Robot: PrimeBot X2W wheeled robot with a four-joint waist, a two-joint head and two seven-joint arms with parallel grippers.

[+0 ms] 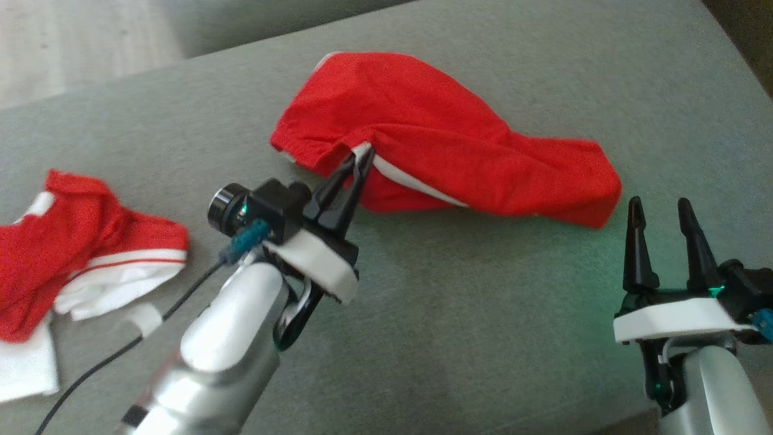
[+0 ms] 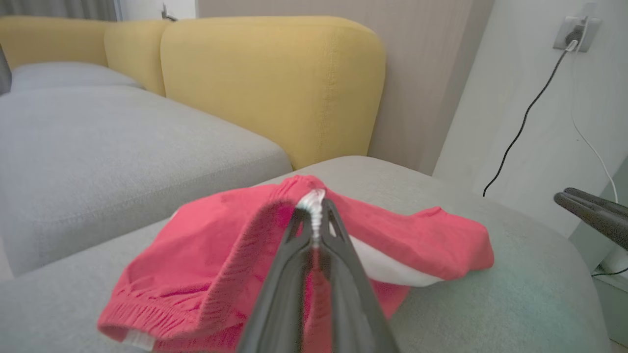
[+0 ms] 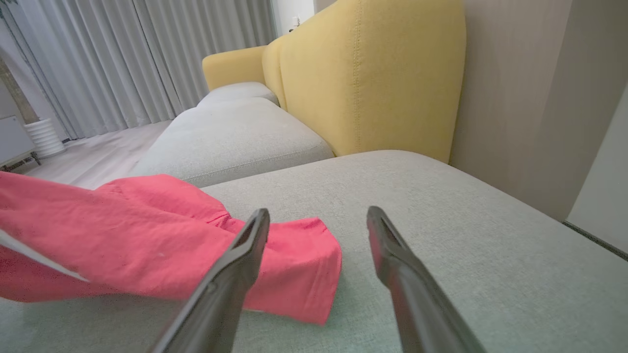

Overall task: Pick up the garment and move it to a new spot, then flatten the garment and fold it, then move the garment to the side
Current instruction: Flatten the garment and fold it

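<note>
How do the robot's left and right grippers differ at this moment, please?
The left gripper is shut on a white-trimmed fold of the red garment; the right gripper is open and holds nothing. The left gripper reaches forward over the grey cushion to the garment's near edge; the right gripper sits lower, beside the garment's right end. Both have two long dark fingers on a white mount.

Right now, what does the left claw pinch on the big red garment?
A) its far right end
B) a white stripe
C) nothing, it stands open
B: the left claw is shut on the white stripe near the middle of the garment, and the left wrist view shows white cloth bunched between its tips.
</note>
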